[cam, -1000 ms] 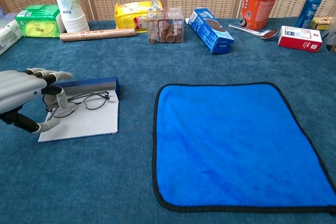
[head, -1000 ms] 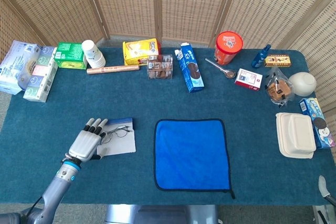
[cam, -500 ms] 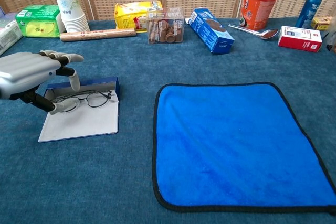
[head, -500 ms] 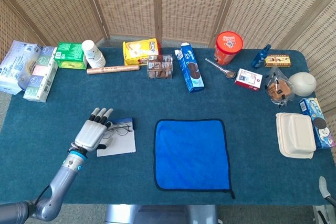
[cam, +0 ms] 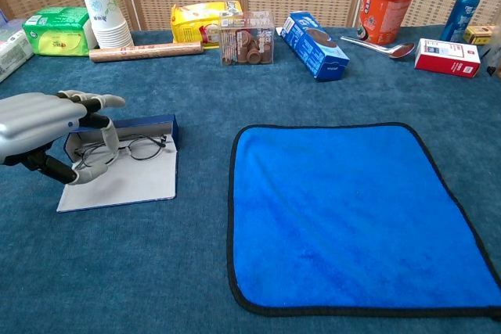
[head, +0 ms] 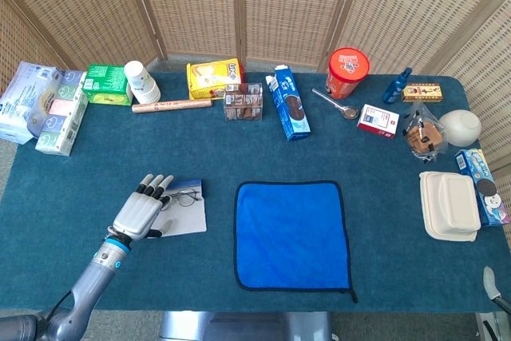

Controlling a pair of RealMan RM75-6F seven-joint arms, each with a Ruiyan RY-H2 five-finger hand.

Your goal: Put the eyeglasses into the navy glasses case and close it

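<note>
Eyeglasses (cam: 129, 148) under left robot hand (cam: 48, 129), perhaps touching.

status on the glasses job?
Left hand over eyeglasses, grip unclear. Eyeglasses lie on open navy glasses case. Right hand partly in view. Nothing in the way.

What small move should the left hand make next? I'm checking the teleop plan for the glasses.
Probably close the left hand on the eyeglasses: its fingers hang over their left end, nothing is gripped yet, and they lie on the open navy case.
</note>
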